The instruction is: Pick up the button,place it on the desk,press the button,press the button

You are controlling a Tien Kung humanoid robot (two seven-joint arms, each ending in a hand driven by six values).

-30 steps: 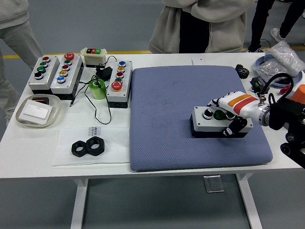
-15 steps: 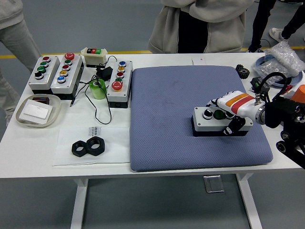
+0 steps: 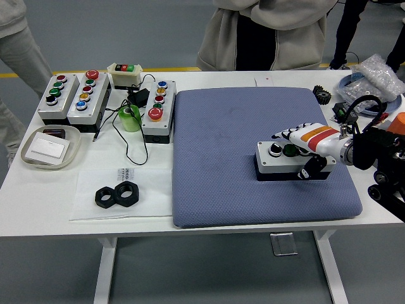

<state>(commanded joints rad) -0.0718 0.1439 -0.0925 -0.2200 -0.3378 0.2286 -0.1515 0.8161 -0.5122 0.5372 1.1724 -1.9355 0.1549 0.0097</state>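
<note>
Now the right hand (image 3: 308,144) lies over the button box (image 3: 285,161) on the blue mat (image 3: 253,152), fingers (image 3: 283,134) reaching across its top, thumb against the front.

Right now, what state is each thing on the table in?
Right hand: fingers over the button box, touching its top.
Button box: flat on the blue mat, not lifted.
Three button boxes: upright at far left, untouched.
Two black nuts: lying side by side, touching.

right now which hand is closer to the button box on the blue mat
Right. The right hand lies over the button box, thumb at its front. The left hand is out of view.
</note>
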